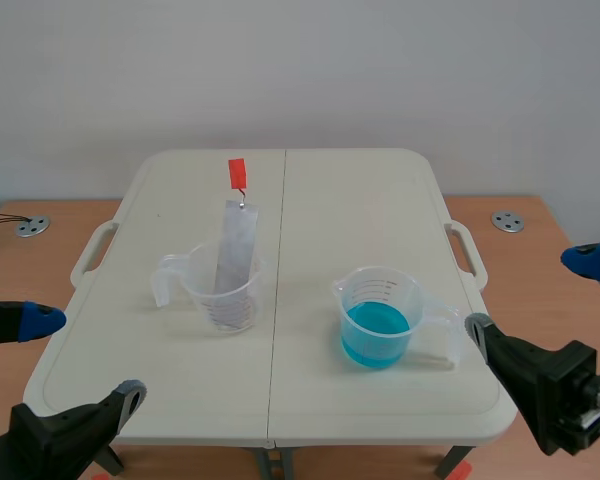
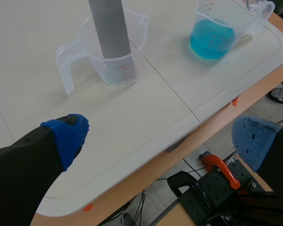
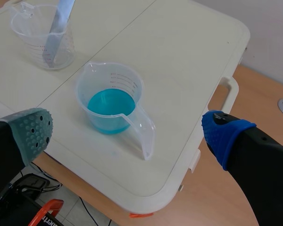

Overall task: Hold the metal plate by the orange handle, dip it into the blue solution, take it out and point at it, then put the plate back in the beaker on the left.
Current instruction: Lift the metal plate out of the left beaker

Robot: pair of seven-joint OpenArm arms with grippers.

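Scene view. Shows the left end effector (image 1: 80, 358) well above the near left corner of the surface (image 1: 310, 200), fingers spread wide, gripping nothing. Shows the right end effector (image 1: 530, 295) at the surface's right edge, equally wide apart and empty. Puts the metal plate (image 1: 235, 250) well ahead of the left end effector, standing tilted in the clear beaker (image 1: 220, 295), with the orange handle (image 1: 237, 173) at its upper end. Puts the second beaker (image 1: 378, 295), holding the blue solution (image 1: 375, 335), near the right end effector's inner finger.

Left wrist view. Shows both blue pads (image 2: 68, 136) far apart, nothing between. Finds the clear beaker with the plate ahead, the blue solution further ahead and off to the side.

Right wrist view. Shows the fingers wide apart, nothing held. Finds the second beaker just ahead, between the fingers' lines, and the clear beaker well beyond.
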